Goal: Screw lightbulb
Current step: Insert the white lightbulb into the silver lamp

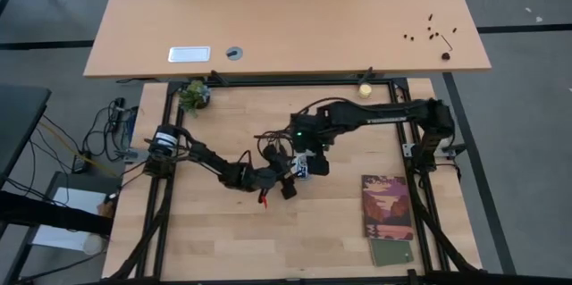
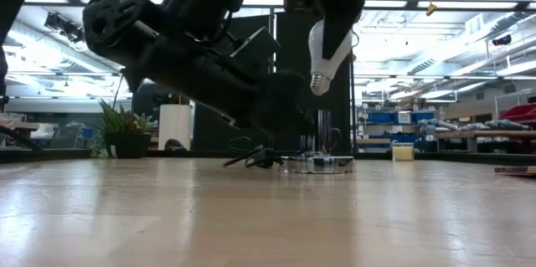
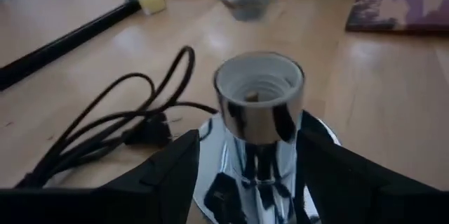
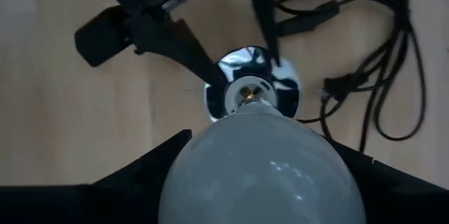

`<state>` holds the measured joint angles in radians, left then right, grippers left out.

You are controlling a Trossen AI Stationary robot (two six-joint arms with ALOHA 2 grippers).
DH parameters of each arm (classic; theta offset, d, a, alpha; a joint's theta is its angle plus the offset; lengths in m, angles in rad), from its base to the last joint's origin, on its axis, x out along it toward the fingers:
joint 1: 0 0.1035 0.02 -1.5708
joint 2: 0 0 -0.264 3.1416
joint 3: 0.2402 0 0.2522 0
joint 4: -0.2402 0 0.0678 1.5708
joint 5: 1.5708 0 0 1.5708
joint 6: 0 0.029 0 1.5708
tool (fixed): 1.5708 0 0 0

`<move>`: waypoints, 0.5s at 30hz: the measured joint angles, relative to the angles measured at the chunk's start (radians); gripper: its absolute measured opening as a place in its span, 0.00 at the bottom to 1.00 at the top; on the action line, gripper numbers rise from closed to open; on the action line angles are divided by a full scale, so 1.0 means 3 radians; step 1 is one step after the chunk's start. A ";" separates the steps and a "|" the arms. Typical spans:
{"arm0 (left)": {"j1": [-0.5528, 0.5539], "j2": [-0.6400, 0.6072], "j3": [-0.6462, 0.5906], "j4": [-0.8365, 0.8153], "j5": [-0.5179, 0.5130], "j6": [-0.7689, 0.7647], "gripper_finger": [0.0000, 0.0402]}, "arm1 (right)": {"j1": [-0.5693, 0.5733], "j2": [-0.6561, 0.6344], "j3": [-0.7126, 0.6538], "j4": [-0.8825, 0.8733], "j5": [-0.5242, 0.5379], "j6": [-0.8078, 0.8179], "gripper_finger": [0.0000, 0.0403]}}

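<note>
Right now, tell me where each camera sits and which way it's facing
High: overhead, straight down; both arms.
Low: tabletop level, looking across; right gripper holds the lightbulb above the socket.
Left wrist: forward past its fingers flanking the socket.
Right wrist: down past the lightbulb.
Both wrist views share the socket and black cord.

Odds and ends around the wooden counter (image 1: 223, 240)

A potted plant (image 1: 194, 95) and a small yellowish candle (image 1: 365, 90) sit at the far edge; a picture booklet (image 1: 387, 206) lies near the right corner, a green card (image 1: 391, 252) just below it.
</note>
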<state>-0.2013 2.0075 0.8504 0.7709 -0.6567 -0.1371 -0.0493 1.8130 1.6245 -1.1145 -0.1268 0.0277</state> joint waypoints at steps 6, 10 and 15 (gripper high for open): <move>0.0093 0.0059 0.0017 0.0134 0.0187 -0.0003 0.60 | -0.0070 0.0122 0.0092 -0.0070 -0.0222 -0.0065 0.67; 0.0150 0.0308 0.0045 0.0676 0.0358 0.0021 0.60 | -0.0150 0.0116 0.0092 -0.0053 -0.0239 -0.0078 0.67; 0.0169 0.0597 0.0138 0.1032 0.0289 0.0132 0.60 | -0.0201 0.0116 0.0073 -0.0102 -0.0246 -0.0076 0.67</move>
<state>-0.1505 2.1865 0.8918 1.0804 -0.5698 -0.0974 -0.1097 1.8477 1.6463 -1.1450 -0.2005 0.0048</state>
